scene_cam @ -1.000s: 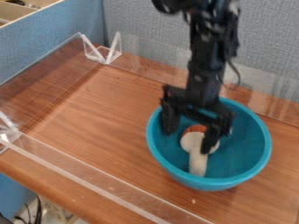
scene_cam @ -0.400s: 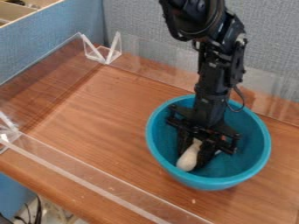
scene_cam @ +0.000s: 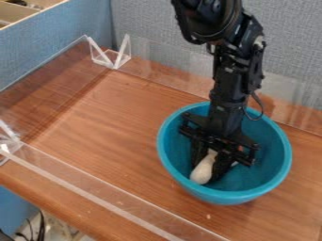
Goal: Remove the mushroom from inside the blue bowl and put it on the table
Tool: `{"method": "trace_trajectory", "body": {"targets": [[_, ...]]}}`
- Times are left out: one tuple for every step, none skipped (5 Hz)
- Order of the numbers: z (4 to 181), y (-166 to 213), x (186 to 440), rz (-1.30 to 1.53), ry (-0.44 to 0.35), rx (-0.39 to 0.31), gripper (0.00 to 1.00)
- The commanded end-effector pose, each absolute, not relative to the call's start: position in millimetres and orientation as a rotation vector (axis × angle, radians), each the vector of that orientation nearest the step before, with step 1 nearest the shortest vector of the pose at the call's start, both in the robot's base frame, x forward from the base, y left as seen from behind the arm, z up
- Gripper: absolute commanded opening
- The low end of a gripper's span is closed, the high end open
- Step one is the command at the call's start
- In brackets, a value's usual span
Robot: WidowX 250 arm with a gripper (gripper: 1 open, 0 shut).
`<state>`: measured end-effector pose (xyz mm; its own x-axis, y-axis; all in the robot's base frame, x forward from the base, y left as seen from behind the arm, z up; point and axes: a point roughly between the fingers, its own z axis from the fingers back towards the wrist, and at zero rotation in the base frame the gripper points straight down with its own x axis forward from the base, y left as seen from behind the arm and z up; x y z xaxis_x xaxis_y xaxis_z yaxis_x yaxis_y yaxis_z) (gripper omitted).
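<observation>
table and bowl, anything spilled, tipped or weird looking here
Nothing stands out. The blue bowl sits upright on the table, and the gripper is down inside it, shut on the mushroom. No spill or damage shows.

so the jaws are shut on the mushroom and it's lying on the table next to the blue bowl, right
Not quite. The jaws are shut on the mushroom, but it lies inside the blue bowl, not beside it on the table. The camera view shows this.

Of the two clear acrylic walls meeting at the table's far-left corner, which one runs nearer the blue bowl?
The back wall along the far edge; the left wall runs farther from the blue bowl.
</observation>
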<state>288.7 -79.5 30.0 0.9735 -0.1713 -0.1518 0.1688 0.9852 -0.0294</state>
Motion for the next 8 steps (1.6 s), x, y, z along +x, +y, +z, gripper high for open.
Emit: {"method": "trace_trajectory", "body": {"targets": [[51.1, -81.8, 292.3, -0.176, 0.087, -0.03, 0.0], [53.9, -82.2, 291.2, -0.175, 0.081, -0.033, 0.0], [56.8, -82.8, 290.3, -0.174, 0.075, -0.037, 0.0], [59.7, -83.5, 289.4, -0.173, 0.068, -0.04, 0.0], [62.5, -84.3, 288.6, -0.173, 0.062, -0.043, 0.0], [64.8, -85.0, 287.6, -0.172, 0.056, -0.046, 0.0], [67.2, -85.8, 286.4, -0.174, 0.05, -0.049, 0.0], [68.9, -86.1, 285.0, -0.174, 0.045, -0.053, 0.0]]}}
